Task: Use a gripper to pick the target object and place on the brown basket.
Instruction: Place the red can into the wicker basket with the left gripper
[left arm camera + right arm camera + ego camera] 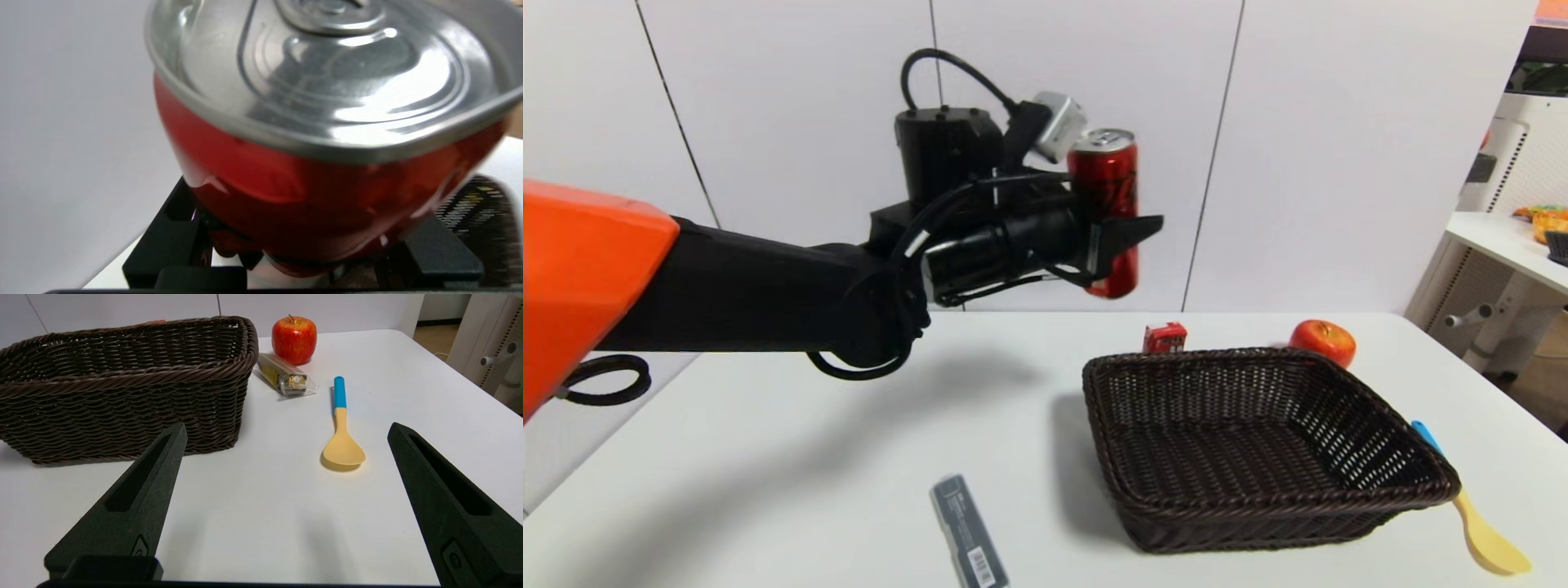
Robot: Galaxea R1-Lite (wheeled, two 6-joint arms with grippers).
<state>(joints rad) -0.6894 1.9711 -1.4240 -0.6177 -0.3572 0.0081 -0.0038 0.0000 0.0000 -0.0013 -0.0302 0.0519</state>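
My left gripper (1123,237) is shut on the tall red soda can (1104,184) and holds it upright, high above the table, over the space just left of the brown basket's far left corner. In the left wrist view the can (310,192) fills the picture, silver top up, between the black fingers (171,241). The brown basket (1339,384) sits on the white table at right, nothing in it, and shows in the right wrist view (122,381) too. My right gripper (286,457) is open and empty, low over the table near the basket's side.
A small red box (1165,336) and a red apple (1323,341) lie behind the basket. A yellow spoon with a blue handle (1478,523) lies right of it. A wrapped gold bar (282,375) lies by the apple. A dark flat pack (968,532) lies at the front.
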